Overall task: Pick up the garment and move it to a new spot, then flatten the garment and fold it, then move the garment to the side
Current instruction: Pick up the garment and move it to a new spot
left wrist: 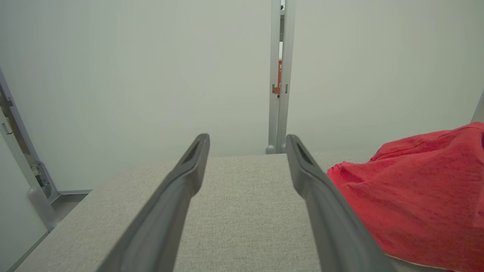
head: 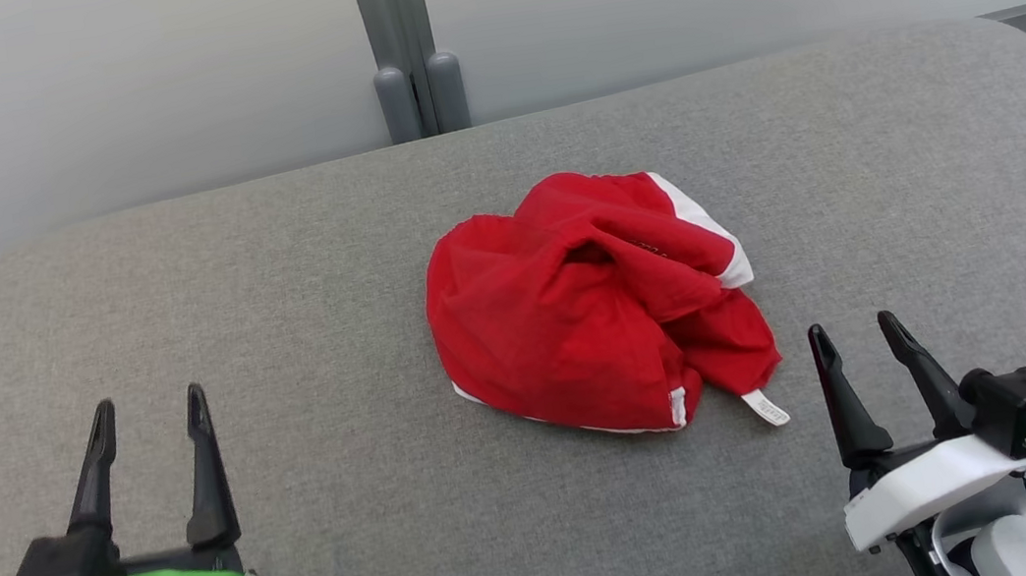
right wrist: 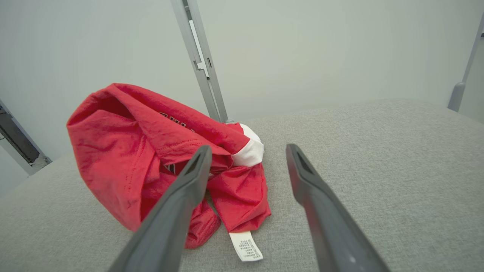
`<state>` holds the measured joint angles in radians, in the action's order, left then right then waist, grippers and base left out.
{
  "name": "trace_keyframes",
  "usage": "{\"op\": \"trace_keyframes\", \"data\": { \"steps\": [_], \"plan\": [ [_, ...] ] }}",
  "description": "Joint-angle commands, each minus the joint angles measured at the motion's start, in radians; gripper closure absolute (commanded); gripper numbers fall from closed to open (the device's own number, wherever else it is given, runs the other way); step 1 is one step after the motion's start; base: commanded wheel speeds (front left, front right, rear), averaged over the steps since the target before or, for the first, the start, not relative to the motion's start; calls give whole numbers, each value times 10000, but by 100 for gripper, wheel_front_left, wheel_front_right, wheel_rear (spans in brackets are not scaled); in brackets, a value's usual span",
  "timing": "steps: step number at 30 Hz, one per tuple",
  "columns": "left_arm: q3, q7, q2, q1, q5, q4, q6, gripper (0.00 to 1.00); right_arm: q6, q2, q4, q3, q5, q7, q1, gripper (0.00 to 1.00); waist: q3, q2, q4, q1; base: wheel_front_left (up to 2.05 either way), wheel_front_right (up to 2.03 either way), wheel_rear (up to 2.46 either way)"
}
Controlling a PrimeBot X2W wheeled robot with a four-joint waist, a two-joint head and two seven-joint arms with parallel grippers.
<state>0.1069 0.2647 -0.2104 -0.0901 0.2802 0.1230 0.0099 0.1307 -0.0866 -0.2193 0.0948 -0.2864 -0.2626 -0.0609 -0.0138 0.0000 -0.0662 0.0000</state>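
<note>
A red garment (head: pixel 590 308) with white trim lies crumpled in a heap at the middle of the grey padded surface (head: pixel 274 280). A white care label sticks out at its near right corner. My left gripper (head: pixel 148 415) stands open at the lower left, well apart from the heap, nothing between its fingers. My right gripper (head: pixel 852 338) is open at the lower right, just beside the heap's near right edge. The left wrist view has the garment (left wrist: pixel 419 192) to the right of the left gripper (left wrist: pixel 245 141). In the right wrist view the garment (right wrist: pixel 151 151) lies left of and ahead of the right gripper (right wrist: pixel 247 151).
A pale wall with a grey upright post (head: pixel 407 44) runs behind the padded surface. The surface's rounded corners fall away at far left and far right. Bare grey padding spreads on both sides of the heap.
</note>
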Motion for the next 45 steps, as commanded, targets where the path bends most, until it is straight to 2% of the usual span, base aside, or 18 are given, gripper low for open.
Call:
{"op": "trace_keyframes", "data": {
  "steps": [1, 4, 7, 15, 30, 36, 45],
  "plan": [
    [-219, -8, 20, 476, -57, -118, 88, 0, 1, -65, 34, -29, 77, -34, 181, 0, 97, 0, 131, 0, 0, 0, 0],
    [-674, -8, 396, 1198, 184, -307, 99, 0, 1, -116, 52, -39, 82, -32, 196, 0, 126, 0, 179, 0, 0, 0, 0],
    [-920, -7, 610, 1735, -13, -400, 37, 0, 1, -155, 59, -59, 55, -34, 234, 0, 140, 0, 227, 0, 0, 0, 0],
    [-1317, -7, 1157, 2085, -309, -373, -271, 0, 1, -178, 57, -79, 70, -32, 278, 0, 88, 0, 338, 0, 0, 0, 0],
    [-1577, -7, 1512, 1841, -772, -180, -733, 0, 1, -131, -11, -57, 44, -32, 206, 0, 32, 0, 264, 0, 0, 0, 0],
    [-1251, -7, 1562, 1414, -905, -101, -924, 0, 1, -113, -4, -39, 51, -32, 104, 0, -45, 0, 201, 0, 0, 0, 0],
    [378, -6, 1589, -347, -1159, 241, -1261, 0, 1, -149, 55, 79, -45, -32, -127, 0, -438, 0, -149, 0, 0, 0, 0]
  ]
}}
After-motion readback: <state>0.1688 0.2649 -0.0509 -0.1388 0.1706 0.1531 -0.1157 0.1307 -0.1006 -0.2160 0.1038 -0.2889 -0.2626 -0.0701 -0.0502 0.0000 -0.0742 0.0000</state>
